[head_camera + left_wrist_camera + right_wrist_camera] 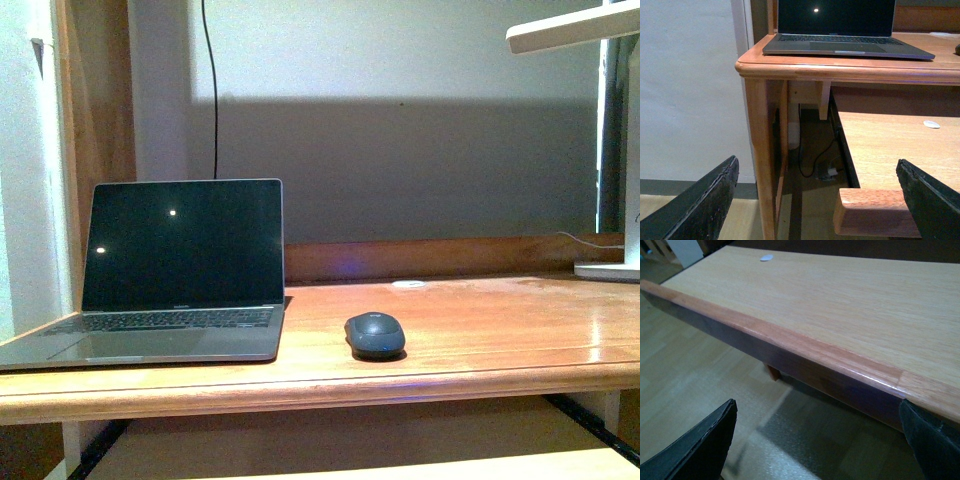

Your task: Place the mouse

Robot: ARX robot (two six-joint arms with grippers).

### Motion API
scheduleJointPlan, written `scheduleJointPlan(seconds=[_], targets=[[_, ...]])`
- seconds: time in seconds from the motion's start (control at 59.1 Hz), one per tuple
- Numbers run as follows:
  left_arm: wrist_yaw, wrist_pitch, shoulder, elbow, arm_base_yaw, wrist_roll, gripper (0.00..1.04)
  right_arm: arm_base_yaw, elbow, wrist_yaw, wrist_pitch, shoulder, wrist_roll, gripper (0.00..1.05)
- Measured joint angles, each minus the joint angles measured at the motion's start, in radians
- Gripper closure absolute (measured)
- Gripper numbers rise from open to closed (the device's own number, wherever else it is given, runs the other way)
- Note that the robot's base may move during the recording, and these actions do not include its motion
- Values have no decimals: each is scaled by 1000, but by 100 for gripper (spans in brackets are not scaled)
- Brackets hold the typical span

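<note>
The dark grey mouse (375, 335) rests on the wooden desk (500, 330), just right of the open laptop (170, 275), near the front edge. Neither arm shows in the front view. My left gripper (817, 200) hangs open below and in front of the desk's left corner, its black fingers (700, 205) wide apart with nothing between them. A sliver of the mouse (957, 49) shows at the edge of the left wrist view. My right gripper (817, 440) is open too, low over the floor beside the lower shelf's front edge (790, 347).
A pull-out lower shelf (890, 145) carries a small white disc (931, 124). Another white disc (408, 285) lies at the desk's back. A white lamp (610, 150) stands at the right. The desk leg (762, 160) and cables (815, 160) lie under the left side.
</note>
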Motion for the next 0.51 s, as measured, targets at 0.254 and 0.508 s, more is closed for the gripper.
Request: scheduleJointPlan(seconds=[0.254,0.508], targets=[[0,0,0,0,0,0,8,216,-26,179,241,87,64,7],[0,0,0,0,0,0,8,407,32,378,448,264,149,7]])
